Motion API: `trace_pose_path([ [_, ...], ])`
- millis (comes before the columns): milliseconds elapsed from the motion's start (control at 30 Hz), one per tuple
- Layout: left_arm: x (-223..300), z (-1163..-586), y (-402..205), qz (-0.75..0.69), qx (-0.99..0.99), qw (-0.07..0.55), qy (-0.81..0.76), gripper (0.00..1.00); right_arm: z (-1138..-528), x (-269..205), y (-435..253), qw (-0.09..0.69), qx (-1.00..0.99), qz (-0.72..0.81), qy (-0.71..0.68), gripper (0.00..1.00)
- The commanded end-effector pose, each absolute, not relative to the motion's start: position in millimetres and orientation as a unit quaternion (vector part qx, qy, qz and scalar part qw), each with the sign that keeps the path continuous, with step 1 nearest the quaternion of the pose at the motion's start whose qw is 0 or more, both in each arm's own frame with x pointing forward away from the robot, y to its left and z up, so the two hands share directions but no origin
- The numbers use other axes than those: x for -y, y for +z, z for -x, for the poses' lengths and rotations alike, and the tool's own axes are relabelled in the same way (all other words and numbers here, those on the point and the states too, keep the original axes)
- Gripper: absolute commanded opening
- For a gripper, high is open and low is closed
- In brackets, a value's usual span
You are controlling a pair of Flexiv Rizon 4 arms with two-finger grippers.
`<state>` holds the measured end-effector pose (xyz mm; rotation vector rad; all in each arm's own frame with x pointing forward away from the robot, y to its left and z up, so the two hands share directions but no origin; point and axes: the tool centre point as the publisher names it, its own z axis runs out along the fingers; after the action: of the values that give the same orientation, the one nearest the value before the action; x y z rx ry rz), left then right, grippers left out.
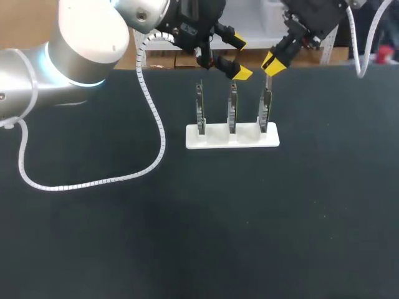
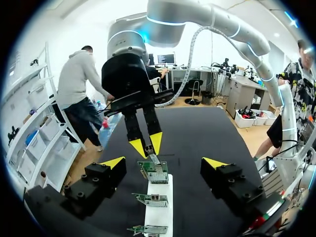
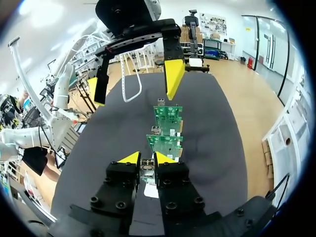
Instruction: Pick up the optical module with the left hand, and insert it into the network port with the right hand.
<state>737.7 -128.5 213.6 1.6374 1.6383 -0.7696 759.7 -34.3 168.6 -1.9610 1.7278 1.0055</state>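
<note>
In the head view, the left arm [image 1: 68, 56] fills the upper left of the frame, a thick silver limb. Its white coiled cable [image 1: 153, 118] loops down over the black surface [image 1: 199, 237]. The left pincer [image 1: 240, 58] sits at top centre with its yellow-tipped fingers spread wide and nothing between them, above and behind the middle of the row of boards.

At centre frame, a white holder [image 1: 215, 138] carries three green circuit boards standing upright side by side. At upper right, the right pincer [image 1: 272, 64] hangs over the right-hand board [image 1: 265, 112]. From here both yellow tips show, close together, but the grip cannot be read.

The wrist views show what the head view does not. The left wrist view looks along the row of boards to the right pincer [image 2: 147, 144]. Its tips are close together, pinching a small silver piece, the optical module [image 2: 150, 157], which touches the top edge of the board farthest from the camera. The left pincer's own fingers [image 2: 113, 163] stand wide apart and touch nothing.

The right wrist view shows that pincer's tips drawn in on the optical module [image 3: 146, 168] from both sides. The other two boards line up ahead, and the left pincer [image 3: 133, 81] is open beyond them.
</note>
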Motion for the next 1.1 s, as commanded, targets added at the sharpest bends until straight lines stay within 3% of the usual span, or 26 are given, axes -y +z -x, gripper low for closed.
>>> trace_pose_path([
  [33,129,-739,215,-0.631,-0.632,0.340,-0.295,1.00,-757,34,168,0.168,-0.610,0.690,0.352,0.00],
  [1100,129,-739,215,-0.631,-0.632,0.340,-0.295,1.00,-735,34,170,0.236,-0.634,0.680,0.282,0.00],
])
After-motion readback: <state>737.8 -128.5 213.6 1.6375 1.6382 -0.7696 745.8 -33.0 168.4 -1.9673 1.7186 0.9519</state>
